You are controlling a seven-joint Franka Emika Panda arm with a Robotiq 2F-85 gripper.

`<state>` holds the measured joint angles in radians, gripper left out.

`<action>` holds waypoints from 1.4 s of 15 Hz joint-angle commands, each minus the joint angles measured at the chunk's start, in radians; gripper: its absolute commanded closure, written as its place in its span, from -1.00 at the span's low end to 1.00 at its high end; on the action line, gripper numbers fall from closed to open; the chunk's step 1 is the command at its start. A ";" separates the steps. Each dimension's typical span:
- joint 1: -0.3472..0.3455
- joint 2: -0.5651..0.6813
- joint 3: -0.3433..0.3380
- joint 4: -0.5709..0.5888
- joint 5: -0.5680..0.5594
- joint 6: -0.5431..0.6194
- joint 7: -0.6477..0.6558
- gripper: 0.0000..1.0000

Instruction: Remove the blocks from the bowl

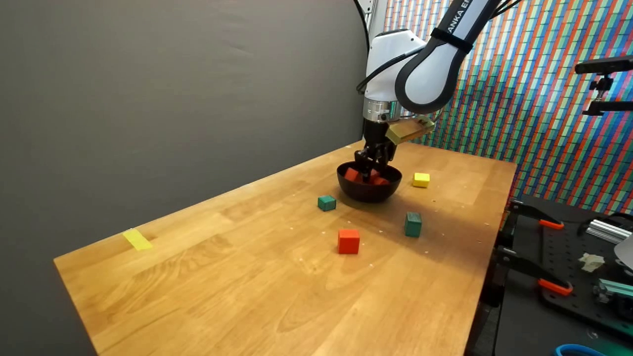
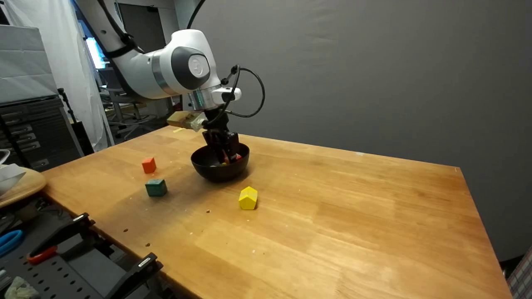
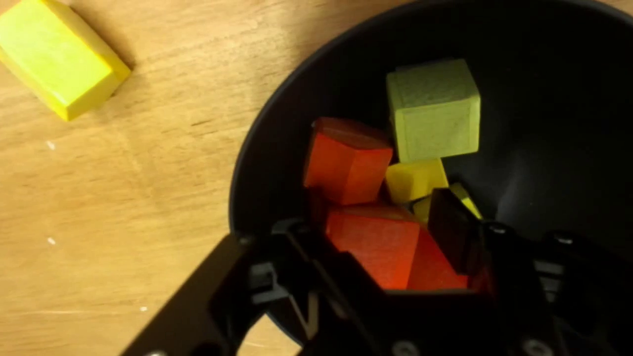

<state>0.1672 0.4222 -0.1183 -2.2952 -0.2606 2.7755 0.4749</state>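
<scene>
Black bowl (image 1: pixel 370 194) sat on wooden surface (image 1: pixel 222 277), green block (image 1: pixel 327 203) loose to its near left from exterior view. Inside, per wrist view: near red block (image 3: pixel 373 252), far red block (image 3: pixel 346 170), pale yellow block (image 3: pixel 437 123) beyond both. Worry: reds looked jammed close, so crowding could've skewed pinch or dragged neighbor along. With fingers (image 3: pixel 455 232) down inside, sideways bump might've shoved bowl too. End effector (image 3: pixel 378 230): jaws partway apart, straddling near red block. Couldn't tell if actually gripping, tbh.
</scene>
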 commanded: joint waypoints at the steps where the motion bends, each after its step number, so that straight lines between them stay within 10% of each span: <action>1: 0.014 0.026 -0.017 0.032 0.030 0.002 -0.029 0.48; 8: 0.017 -0.073 0.010 -0.029 0.063 -0.036 -0.040 0.48; 14: 0.126 -0.334 0.008 -0.099 -0.140 -0.158 0.093 0.47; 21: 0.100 -0.039 0.140 0.215 -0.106 -0.145 -0.004 0.48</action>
<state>0.2808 0.1905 0.0033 -2.2635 -0.3667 2.6388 0.5114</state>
